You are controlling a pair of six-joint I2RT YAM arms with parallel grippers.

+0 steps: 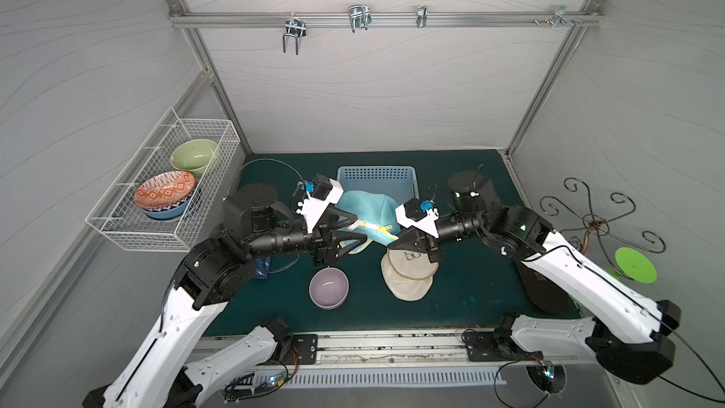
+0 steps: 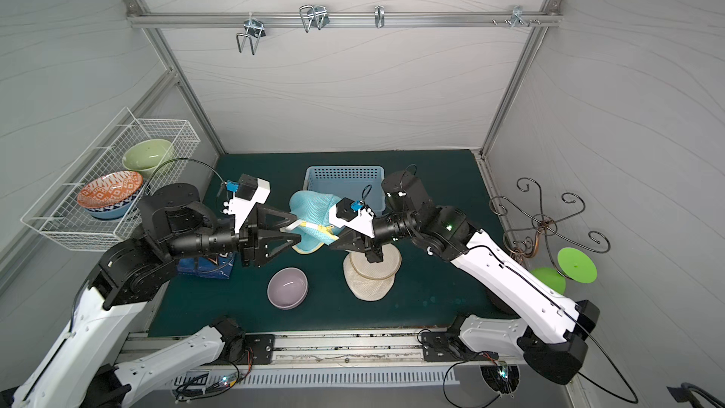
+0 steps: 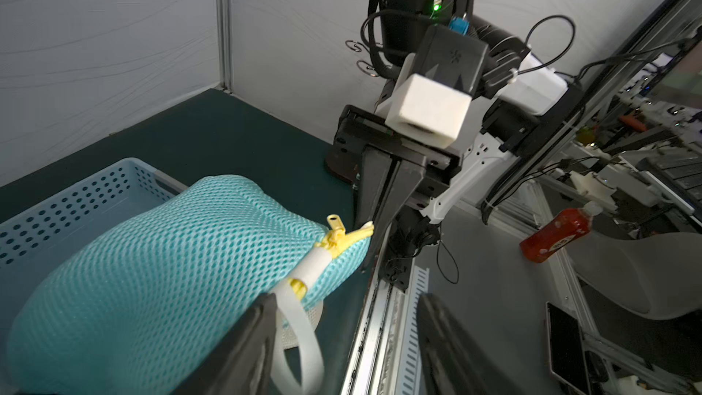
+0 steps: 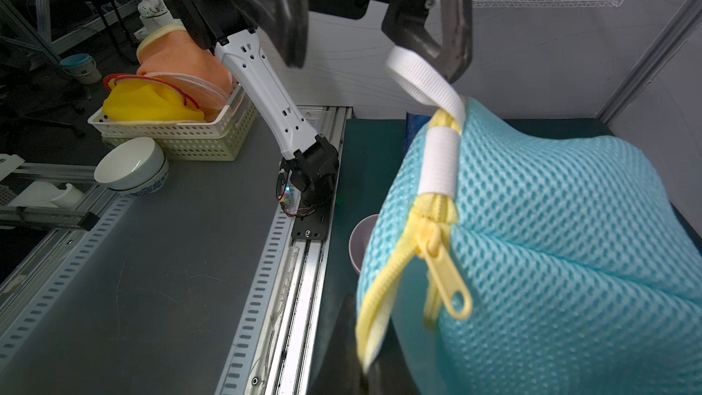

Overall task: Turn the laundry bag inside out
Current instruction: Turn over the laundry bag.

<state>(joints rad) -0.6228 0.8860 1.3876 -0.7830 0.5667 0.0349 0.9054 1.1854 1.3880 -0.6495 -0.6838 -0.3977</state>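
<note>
While the right claw (image 1: pixel 391 243) is pinching the yellow zip (image 4: pixel 433 222) edge of the teal mesh laundry bag (image 1: pixel 363 204), with its jaws pressed together on the tape, the left claw (image 1: pixel 360 228) is standing with its jaws well apart and is gripping nothing. The bag is hanging in the air between the two claws, above the middle of the green desk (image 1: pixel 470 268) and just on the near side of the blue basket (image 1: pixel 376 178).

In both top views the zipped edge is running left to right from one claw to the other, and that line is the bag's long axis. The puffed mesh body is bulging away from it toward the far side, over the basket's near wall; I cannot tell whether the two are touching.

At the zip's left end the white strap loop (image 4: pixel 421 77) is resting against the tip of one of the left fingers (image 4: pixel 457 32), which is not closing on it. The zip pull (image 4: pixel 448 283) is dangling near the right end, beside the spot where the right claw is holding on.

Nearer on the desk, a purple bowl (image 1: pixel 328 288) and a cream mesh pouch (image 1: pixel 410 276) are lying below the two claws.
</note>
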